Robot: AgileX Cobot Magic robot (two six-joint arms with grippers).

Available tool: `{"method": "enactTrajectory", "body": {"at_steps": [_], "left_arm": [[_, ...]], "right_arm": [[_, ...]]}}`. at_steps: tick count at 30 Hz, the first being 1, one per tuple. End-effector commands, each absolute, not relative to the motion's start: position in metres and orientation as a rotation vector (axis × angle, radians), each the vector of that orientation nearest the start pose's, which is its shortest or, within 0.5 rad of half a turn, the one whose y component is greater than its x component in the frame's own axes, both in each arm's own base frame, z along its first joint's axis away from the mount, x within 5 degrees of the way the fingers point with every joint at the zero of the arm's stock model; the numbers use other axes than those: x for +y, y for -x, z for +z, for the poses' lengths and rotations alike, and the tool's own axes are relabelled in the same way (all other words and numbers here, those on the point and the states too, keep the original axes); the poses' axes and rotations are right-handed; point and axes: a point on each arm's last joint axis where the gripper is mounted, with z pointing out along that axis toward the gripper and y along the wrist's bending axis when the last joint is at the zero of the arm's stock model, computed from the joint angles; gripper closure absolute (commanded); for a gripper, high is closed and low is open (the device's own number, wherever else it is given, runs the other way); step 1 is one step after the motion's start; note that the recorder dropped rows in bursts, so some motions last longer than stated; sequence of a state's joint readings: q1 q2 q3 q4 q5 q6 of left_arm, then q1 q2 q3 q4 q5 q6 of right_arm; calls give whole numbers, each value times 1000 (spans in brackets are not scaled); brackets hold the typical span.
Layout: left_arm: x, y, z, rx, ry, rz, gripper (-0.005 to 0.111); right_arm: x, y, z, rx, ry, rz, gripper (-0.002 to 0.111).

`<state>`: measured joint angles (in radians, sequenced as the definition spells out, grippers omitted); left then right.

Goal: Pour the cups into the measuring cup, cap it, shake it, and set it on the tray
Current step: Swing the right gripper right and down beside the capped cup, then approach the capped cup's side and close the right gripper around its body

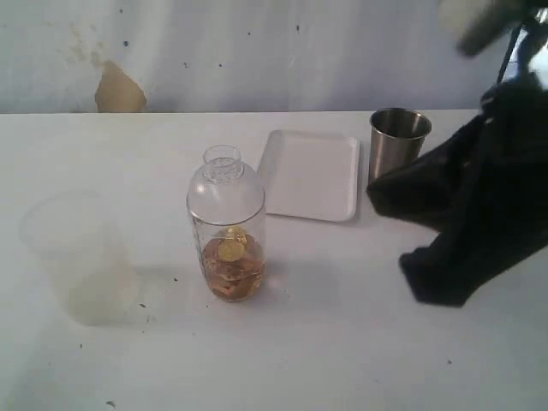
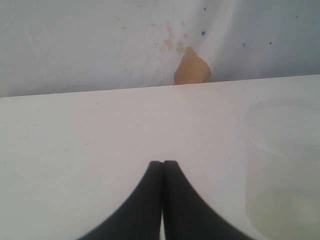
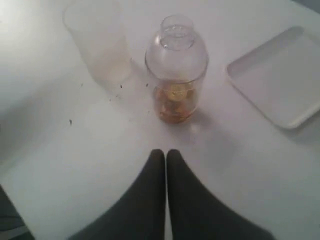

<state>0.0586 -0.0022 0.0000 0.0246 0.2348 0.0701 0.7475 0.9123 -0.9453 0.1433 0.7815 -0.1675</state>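
The measuring cup (image 1: 226,248) stands upright mid-table with amber liquid and pale bits in its bottom. The clear dome cap (image 1: 224,184) sits on top of it. The right wrist view shows the capped measuring cup (image 3: 176,70) just ahead of my right gripper (image 3: 166,152), which is shut, empty and apart from it. A steel tumbler (image 1: 396,141), one of the cups, stands upright at the back right beside the white tray (image 1: 310,174), which is empty. My left gripper (image 2: 162,162) is shut on nothing above bare table. My right arm (image 1: 479,205) fills the right side.
A wide frosted plastic cup (image 1: 73,257) stands at the left, close to my left gripper (image 2: 282,165). The table (image 1: 342,342) is white and ends at a pale wall with a brown patch (image 1: 118,90). Dark specks lie near the frosted cup.
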Motion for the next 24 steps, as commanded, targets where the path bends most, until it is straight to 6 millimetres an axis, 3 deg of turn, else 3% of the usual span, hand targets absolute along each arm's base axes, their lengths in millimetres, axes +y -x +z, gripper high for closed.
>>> {"method": "enactTrajectory", "body": {"at_steps": [1,3,7,10,16,24], "left_arm": [[4,-55,192,1716,-19,108,107],[4,-55,192,1716,-19,108,107],[4,-55,192,1716,-19,108,107],[4,-55,192,1716,-19,108,107],[4,-55,192,1716,-19,108,107],[4,-55,192,1716,-19,108,107]], "right_arm": [[135,-131,331,1943,945,490,90],[136,-135,313,1953,933,479,73],[146,-150,277,1979,883,462,27],[158,-166,249,2013,857,431,8],[176,-193,218,2015,763,410,7],[193,-196,196,1972,899,370,7]]}}
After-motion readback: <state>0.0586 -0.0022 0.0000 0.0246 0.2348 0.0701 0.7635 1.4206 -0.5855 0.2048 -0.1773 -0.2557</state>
